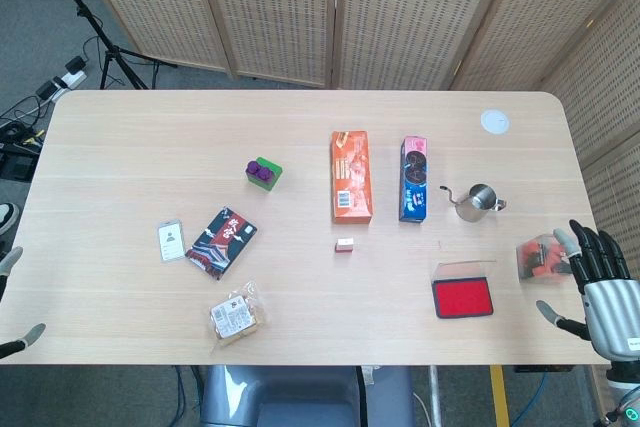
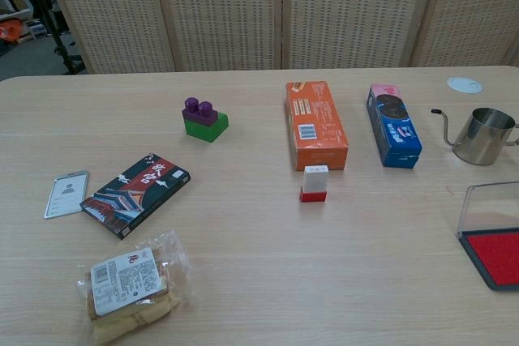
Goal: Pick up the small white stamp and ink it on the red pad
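stamp (image 2: pixel 314 183) stands untouched near red pad (image 1: pixel 462 298).

Bright, even overhead light; soft shadows; both views sharp.

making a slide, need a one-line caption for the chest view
Small white stamp stands untouched before the orange box; open red pad at right.

The small white stamp (image 1: pixel 346 244) stands alone on bare table (image 1: pixel 300 147); its nearest obstacle, the orange box (image 1: pixel 351 176), lies just at twelve o'clock. Toward four o'clock, open wood runs to the red pad (image 1: pixel 463 298), its clear lid (image 1: pixel 462 269) raised behind.
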Robot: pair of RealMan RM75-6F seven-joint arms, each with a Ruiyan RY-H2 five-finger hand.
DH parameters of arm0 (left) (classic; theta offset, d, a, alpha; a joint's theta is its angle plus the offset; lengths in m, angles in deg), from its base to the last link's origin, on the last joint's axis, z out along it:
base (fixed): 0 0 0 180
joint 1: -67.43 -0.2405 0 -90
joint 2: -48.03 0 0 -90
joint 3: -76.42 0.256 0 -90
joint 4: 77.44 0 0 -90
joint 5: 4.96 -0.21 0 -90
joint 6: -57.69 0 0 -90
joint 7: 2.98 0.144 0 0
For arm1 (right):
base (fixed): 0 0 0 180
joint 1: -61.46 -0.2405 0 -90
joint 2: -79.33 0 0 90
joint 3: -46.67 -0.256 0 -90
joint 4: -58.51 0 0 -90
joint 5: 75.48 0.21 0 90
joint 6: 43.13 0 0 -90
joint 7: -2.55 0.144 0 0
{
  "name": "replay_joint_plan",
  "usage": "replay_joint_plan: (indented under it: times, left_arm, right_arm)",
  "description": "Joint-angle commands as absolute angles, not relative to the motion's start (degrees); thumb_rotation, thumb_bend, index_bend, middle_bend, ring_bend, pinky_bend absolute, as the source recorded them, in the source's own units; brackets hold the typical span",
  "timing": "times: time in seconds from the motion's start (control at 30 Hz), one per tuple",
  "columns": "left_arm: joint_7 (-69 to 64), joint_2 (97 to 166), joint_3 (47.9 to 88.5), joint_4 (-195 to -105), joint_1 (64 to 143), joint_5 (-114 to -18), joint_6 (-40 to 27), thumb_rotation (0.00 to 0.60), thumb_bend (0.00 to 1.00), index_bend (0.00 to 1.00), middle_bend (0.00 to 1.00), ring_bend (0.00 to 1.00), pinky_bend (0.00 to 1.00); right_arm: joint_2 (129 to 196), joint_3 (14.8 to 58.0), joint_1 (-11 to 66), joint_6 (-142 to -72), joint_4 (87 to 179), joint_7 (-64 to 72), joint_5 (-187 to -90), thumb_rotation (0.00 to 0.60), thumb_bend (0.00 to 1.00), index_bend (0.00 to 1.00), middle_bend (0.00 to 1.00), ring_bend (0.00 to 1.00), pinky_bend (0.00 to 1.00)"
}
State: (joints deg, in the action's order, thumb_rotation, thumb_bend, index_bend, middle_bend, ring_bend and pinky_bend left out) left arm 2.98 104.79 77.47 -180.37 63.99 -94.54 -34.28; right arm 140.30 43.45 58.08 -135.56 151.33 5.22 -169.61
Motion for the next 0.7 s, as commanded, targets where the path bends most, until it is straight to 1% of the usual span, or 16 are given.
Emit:
replay_joint_plan:
  times: [0.03, 0.3, 0.43, 0.5, 0.53, 0.57, 0.6, 0.63, 0.67, 0.7]
  left_arm:
    - [3.0, 104.8, 77.4, -180.4, 64.0, -94.4, -34.2, 0.600, 0.00, 0.00, 0.00, 0.00, 0.00]
    - [3.1, 104.7, 77.3, -180.6, 64.1, -94.1, -34.0, 0.600, 0.00, 0.00, 0.00, 0.00, 0.00]
    - [3.3, 104.8, 77.2, -180.6, 64.0, -94.0, -34.3, 0.600, 0.00, 0.00, 0.00, 0.00, 0.00]
    - [3.4, 104.9, 77.1, -180.7, 64.0, -93.8, -34.2, 0.600, 0.00, 0.00, 0.00, 0.00, 0.00]
    - [3.6, 104.9, 77.0, -180.8, 64.0, -93.5, -34.1, 0.600, 0.00, 0.00, 0.00, 0.00, 0.00]
    - [3.7, 104.9, 76.9, -180.9, 64.1, -93.3, -34.1, 0.600, 0.00, 0.00, 0.00, 0.00, 0.00]
    - [3.8, 105.0, 76.8, -180.9, 64.1, -93.2, -34.0, 0.600, 0.00, 0.00, 0.00, 0.00, 0.00]
    - [3.9, 105.0, 76.6, -181.1, 64.2, -92.9, -33.9, 0.600, 0.00, 0.00, 0.00, 0.00, 0.00]
    - [4.0, 105.0, 76.5, -181.2, 64.3, -92.6, -33.8, 0.600, 0.00, 0.00, 0.00, 0.00, 0.00]
    - [4.2, 105.1, 76.3, -181.2, 64.4, -92.2, -33.7, 0.600, 0.00, 0.00, 0.00, 0.00, 0.00]
  right_arm:
    - [140.4, 43.5, 58.0, -135.4, 151.3, 5.1, -169.6, 0.600, 0.00, 0.00, 0.00, 0.00, 0.00]
    - [140.5, 43.5, 57.4, -134.2, 151.0, 5.4, -169.3, 0.600, 0.00, 0.00, 0.00, 0.00, 0.00]
    - [140.4, 42.7, 56.4, -133.2, 150.5, 6.3, -168.8, 0.600, 0.00, 0.00, 0.00, 0.00, 0.00]
    - [140.5, 41.9, 55.6, -132.8, 149.9, 6.4, -168.7, 0.600, 0.00, 0.00, 0.04, 0.02, 0.02]
    - [140.5, 41.3, 54.7, -132.1, 149.5, 6.3, -168.6, 0.600, 0.00, 0.00, 0.10, 0.08, 0.08]
    - [140.3, 40.8, 53.8, -131.5, 149.2, 6.1, -168.8, 0.600, 0.00, 0.00, 0.19, 0.17, 0.18]
    - [140.2, 40.5, 53.3, -131.0, 149.1, 6.0, -168.9, 0.600, 0.00, 0.00, 0.26, 0.24, 0.28]
    - [139.9, 39.8, 51.7, -129.8, 149.0, 5.6, -169.5, 0.600, 0.00, 0.00, 0.33, 0.33, 0.39]
    - [139.7, 38.9, 49.9, -128.3, 149.0, 5.2, -169.9, 0.600, 0.00, 0.00, 0.42, 0.44, 0.54]
    - [139.4, 38.3, 48.3, -126.7, 149.1, 5.3, -170.2, 0.600, 0.00, 0.00, 0.48, 0.50, 0.62]
